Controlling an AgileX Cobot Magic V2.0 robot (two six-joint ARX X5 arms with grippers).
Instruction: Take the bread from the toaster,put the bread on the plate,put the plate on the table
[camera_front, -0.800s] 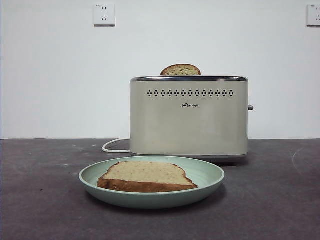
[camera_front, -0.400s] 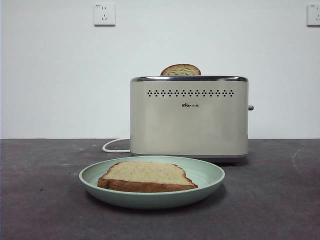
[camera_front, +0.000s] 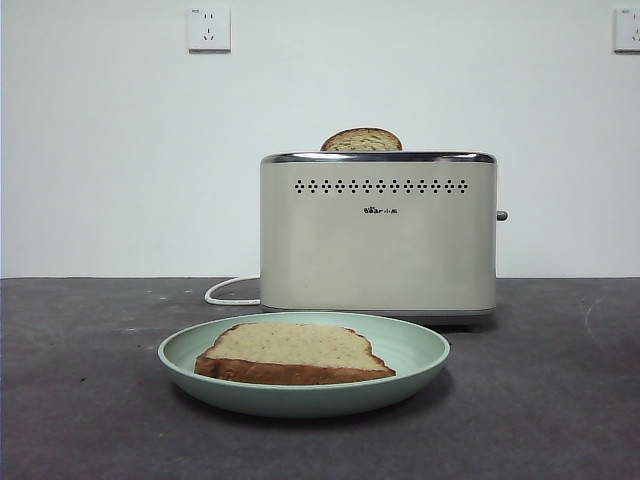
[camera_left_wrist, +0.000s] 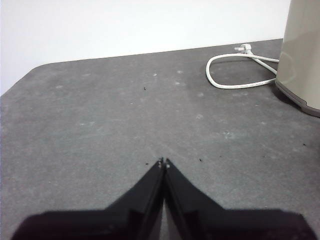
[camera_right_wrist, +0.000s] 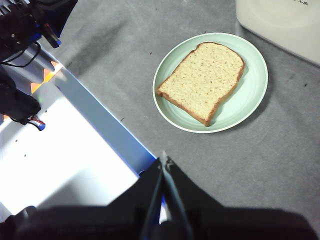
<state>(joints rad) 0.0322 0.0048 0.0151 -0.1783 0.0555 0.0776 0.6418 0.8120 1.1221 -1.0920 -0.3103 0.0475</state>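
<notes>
The bread (camera_front: 292, 351) lies flat on the mint-green plate (camera_front: 420, 352), which rests on the dark table (camera_front: 90, 400) in front of the cream toaster (camera_front: 378, 240). A second, darker slice (camera_front: 361, 140) sticks up from the toaster's slot. In the right wrist view the bread (camera_right_wrist: 202, 80) and plate (camera_right_wrist: 247, 100) lie beyond my right gripper (camera_right_wrist: 164, 160), which is shut, empty and raised well above the table. My left gripper (camera_left_wrist: 163, 162) is shut and empty over bare table, away from the toaster's corner (camera_left_wrist: 302, 55).
The toaster's white cord (camera_left_wrist: 235, 70) loops on the table beside it, also seen in the front view (camera_front: 228, 292). A white and blue platform edge (camera_right_wrist: 95, 130) with dark robot hardware (camera_right_wrist: 25, 30) borders the table near the right gripper. Wall sockets (camera_front: 208, 28) are behind.
</notes>
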